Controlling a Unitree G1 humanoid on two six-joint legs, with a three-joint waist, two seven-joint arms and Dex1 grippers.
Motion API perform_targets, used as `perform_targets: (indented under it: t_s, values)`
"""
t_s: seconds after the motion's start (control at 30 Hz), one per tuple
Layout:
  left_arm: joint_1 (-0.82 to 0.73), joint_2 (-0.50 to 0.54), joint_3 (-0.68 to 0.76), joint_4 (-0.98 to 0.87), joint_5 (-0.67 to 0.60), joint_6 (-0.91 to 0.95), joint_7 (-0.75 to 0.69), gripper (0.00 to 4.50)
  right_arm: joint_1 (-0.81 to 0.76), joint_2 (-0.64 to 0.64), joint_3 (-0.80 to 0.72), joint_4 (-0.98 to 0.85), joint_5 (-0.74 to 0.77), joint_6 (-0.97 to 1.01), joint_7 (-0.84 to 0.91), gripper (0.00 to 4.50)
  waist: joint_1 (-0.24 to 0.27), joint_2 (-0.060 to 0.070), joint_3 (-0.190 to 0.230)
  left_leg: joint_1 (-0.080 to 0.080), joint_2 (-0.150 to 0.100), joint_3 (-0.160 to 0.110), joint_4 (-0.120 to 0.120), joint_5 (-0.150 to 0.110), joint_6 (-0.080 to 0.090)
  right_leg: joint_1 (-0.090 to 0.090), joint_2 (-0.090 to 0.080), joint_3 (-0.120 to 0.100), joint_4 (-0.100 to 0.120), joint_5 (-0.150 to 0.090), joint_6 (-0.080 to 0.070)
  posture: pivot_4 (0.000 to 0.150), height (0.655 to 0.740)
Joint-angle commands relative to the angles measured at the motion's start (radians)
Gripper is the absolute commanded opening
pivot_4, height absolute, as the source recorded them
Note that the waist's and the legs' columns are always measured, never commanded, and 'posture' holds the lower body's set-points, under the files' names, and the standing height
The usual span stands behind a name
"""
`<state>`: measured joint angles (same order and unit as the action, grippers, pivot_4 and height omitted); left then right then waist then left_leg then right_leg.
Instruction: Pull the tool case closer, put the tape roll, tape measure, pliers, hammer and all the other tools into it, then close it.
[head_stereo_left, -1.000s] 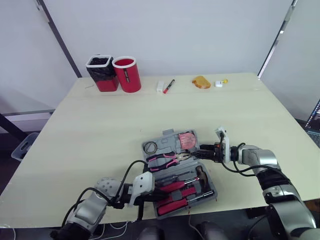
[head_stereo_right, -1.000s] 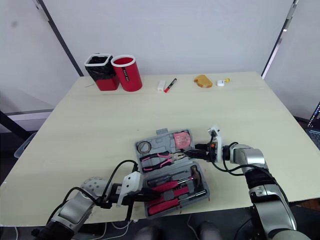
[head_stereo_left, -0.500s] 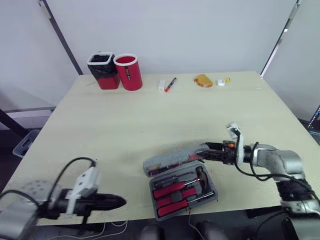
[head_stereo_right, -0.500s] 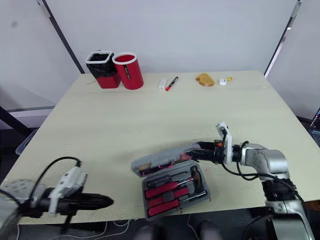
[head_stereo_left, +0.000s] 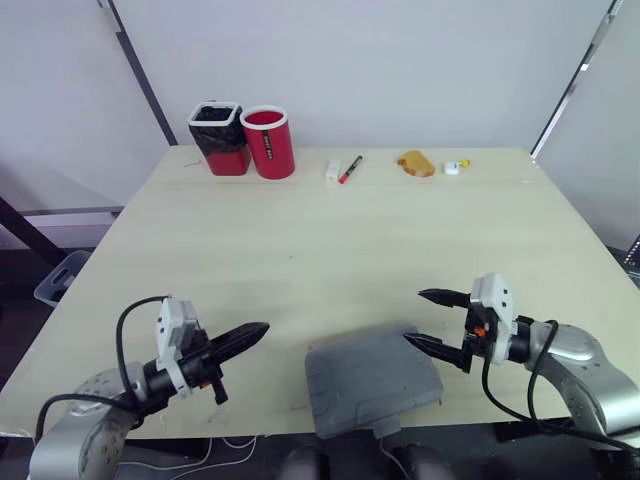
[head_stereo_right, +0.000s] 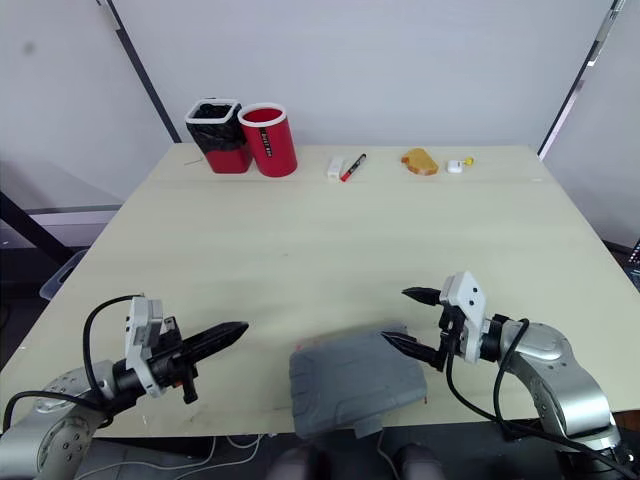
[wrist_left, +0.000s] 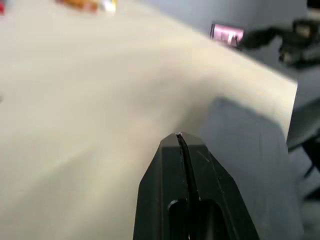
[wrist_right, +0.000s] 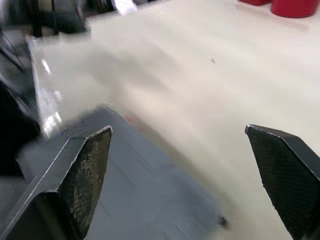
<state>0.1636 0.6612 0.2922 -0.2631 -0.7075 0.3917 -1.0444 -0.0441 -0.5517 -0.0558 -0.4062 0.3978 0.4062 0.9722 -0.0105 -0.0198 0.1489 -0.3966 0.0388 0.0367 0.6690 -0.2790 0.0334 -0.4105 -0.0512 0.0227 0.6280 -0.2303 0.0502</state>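
Head views take in the whole bench: tool case at the near edge, between both arms, w/ red cup & black bin far back. Left wrist view details the left end effector: fingers pressed together, gripping nothing. Right wrist view: right end effector spread wide by the case's far right corner, contact unclear. Case: grey, lid shut, slightly askew to the bench edge.

Arms silver-grey w/ black ext. cables; white wrist modules; left gripper, right gripper: black tapered fingers.
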Motion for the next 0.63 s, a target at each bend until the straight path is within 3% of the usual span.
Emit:
perform_targets:
  t_s: [0.03,0.23,0.3,0.47,0.63]
  values:
    - [0.007,0.016,-0.023,-0.009,-0.014,0.020,-0.042,0.78,0.054,-0.074,-0.083,0.017,-0.004,-0.114,0.055,4.50,0.000,0.000,0.000,0.000,0.000,0.001,0.000,0.000,0.000,0.000,0.000,0.001,0.000,0.000,0.000,0.150,0.7400]
    - [0.057,0.107,0.046,0.106,0.006,0.006,-0.142,3.72,0.254,-0.197,-0.279,0.063,0.044,-0.206,0.161,4.50,0.002,0.000,0.000,0.000,0.000,0.001,0.000,0.000,0.000,0.000,0.002,0.000,0.000,0.000,0.000,0.150,0.7400]
    - [0.095,0.145,0.082,0.145,0.028,-0.014,-0.171,4.27,0.329,-0.223,-0.365,0.084,0.057,-0.230,0.194,4.50,-0.001,0.000,0.000,0.000,0.001,0.003,0.000,0.000,0.000,0.000,0.002,0.000,0.000,0.000,0.000,0.150,0.7400]
    - [0.144,0.182,0.114,0.171,0.070,-0.016,-0.161,4.27,0.417,-0.248,-0.447,0.118,0.071,-0.265,0.236,4.50,0.000,0.000,0.000,0.002,0.002,0.002,0.001,0.000,0.000,0.000,0.001,0.002,0.000,0.000,0.000,0.150,0.7400]
    - [0.133,0.173,0.104,0.174,0.094,-0.024,-0.146,4.27,0.399,-0.242,-0.430,0.153,0.071,-0.282,0.227,4.50,0.000,0.000,0.000,0.003,0.003,0.003,0.001,0.000,0.000,0.000,-0.001,0.002,0.000,0.000,0.000,0.150,0.7400]
